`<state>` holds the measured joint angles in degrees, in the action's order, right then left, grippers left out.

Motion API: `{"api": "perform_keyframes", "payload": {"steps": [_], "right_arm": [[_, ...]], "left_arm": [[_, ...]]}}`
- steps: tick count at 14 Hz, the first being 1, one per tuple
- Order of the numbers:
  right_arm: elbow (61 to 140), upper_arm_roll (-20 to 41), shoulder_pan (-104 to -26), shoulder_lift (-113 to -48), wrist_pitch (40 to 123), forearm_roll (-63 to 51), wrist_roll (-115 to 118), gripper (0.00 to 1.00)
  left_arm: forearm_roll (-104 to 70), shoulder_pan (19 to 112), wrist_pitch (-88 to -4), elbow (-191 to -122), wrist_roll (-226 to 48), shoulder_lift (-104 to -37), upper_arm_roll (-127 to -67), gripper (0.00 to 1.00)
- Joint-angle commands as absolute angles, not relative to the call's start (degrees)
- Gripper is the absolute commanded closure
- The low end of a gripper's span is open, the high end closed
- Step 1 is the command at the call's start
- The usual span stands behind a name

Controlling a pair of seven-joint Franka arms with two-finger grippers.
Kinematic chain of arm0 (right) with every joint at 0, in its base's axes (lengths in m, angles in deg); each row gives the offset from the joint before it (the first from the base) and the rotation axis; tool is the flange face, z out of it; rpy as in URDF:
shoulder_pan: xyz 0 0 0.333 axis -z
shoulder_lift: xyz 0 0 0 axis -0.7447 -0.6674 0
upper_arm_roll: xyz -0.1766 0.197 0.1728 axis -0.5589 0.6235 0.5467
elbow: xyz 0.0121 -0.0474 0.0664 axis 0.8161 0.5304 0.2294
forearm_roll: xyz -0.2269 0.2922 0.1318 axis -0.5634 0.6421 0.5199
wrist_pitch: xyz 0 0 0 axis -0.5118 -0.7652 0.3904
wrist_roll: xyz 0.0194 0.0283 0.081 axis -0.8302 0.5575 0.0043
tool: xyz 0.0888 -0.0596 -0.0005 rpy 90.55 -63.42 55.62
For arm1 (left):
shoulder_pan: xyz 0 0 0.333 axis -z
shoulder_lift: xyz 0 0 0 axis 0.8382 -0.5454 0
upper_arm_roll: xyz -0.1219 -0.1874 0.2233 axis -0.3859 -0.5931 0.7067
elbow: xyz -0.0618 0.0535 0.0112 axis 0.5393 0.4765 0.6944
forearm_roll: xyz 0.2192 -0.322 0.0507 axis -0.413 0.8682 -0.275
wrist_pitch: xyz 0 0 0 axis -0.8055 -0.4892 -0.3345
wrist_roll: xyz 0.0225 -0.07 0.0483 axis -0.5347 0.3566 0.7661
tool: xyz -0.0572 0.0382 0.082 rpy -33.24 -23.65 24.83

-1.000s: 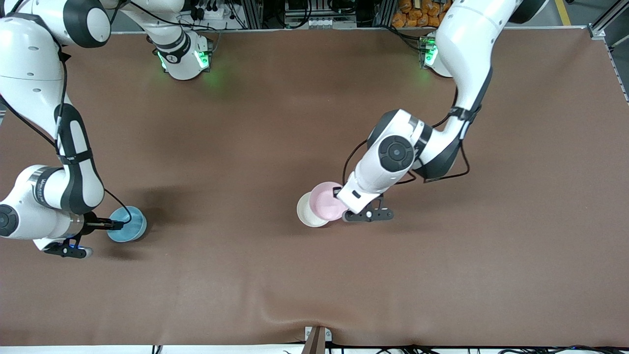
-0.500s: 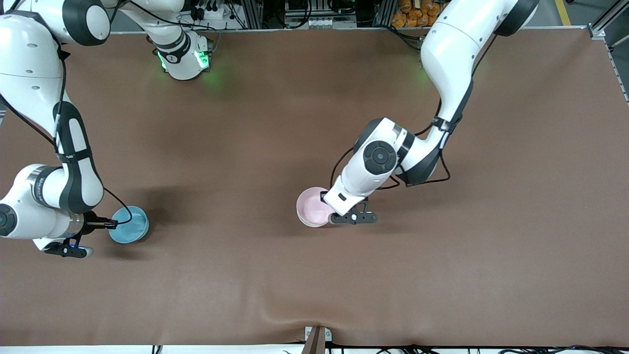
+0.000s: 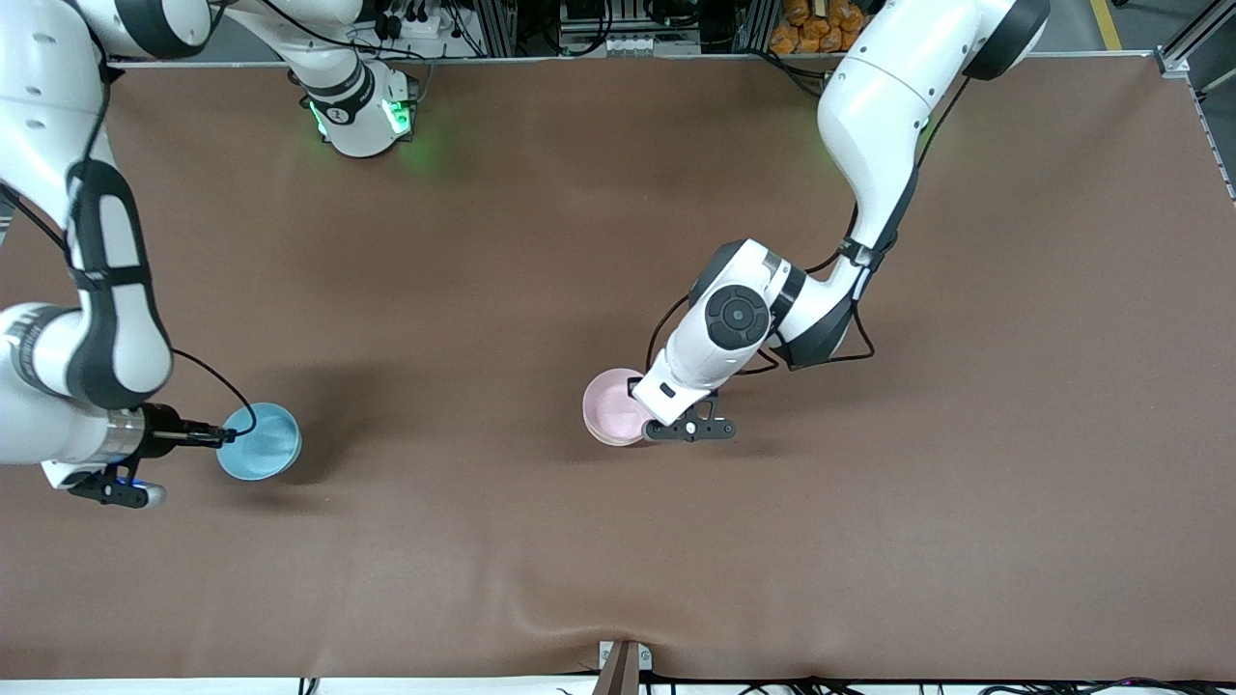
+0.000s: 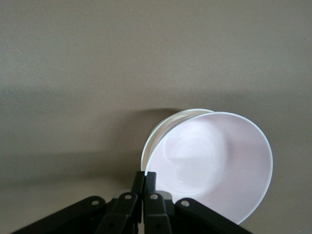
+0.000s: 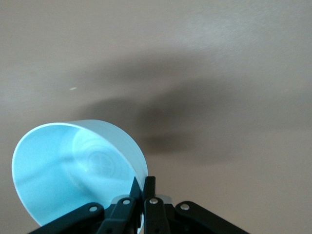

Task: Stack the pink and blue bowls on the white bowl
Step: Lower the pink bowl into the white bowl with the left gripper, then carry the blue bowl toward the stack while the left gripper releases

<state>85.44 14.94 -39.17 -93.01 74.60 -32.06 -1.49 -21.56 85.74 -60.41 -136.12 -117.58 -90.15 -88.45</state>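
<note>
pink bowl [image 3: 614, 413] tilted on white bowl [image 4: 155, 134], left claw [image 4: 145, 178] pinching

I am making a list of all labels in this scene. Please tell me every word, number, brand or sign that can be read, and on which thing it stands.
No text here can be read.
Right arm: a dark line of lettering on its wrist band, too small to read.
Right arm's base: a small dark mark, too blurred to read.
Pink bowl, blue bowl, white bowl: plain, no markings.
</note>
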Motion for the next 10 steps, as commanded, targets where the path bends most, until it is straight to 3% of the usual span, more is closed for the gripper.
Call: {"api": "perform_keyframes", "payload": {"steps": [1,5,6,7,8,9,10], "right_arm": [[87.1,15.3,-41.9,-88.7,70.5,-29.8,-7.3,1.00],[87.3,15.3,-49.4,-84.7,66.7,-29.8,-21.6,1.00],[87.3,15.3,-51.3,-84.1,66.3,-29.8,-24.3,1.00],[87.4,15.3,-53.2,-83.6,66.3,-29.8,-27.5,1.00],[87.7,15.3,-55.1,-83.1,66.4,-29.8,-29.9,1.00],[88.1,15.3,-57.1,-82.6,66.9,-29.7,-31.6,1.00],[88.1,15.3,-58.7,-82.5,67.0,-29.2,-32.9,1.00]], "left_arm": [[-20.9,86.5,-62.2,-134.6,-117.3,-91.9,-88.0,1.00],[-20.8,86.6,-62.7,-134.6,-117.3,-92.8,-88.0,1.00],[-20.8,86.5,-62.8,-134.7,-117.4,-92.8,-88.0,0.91],[-20.5,86.4,-62.8,-134.7,-117.6,-92.8,-88.0,0.56],[-20.5,86.4,-62.8,-134.6,-117.7,-92.7,-88.0,0.12],[-20.8,86.7,-62.8,-134.6,-117.8,-92.3,-88.0,0.00],[-21.0,86.7,-62.8,-134.6,-118.2,-92.2,-87.9,0.00]]}}
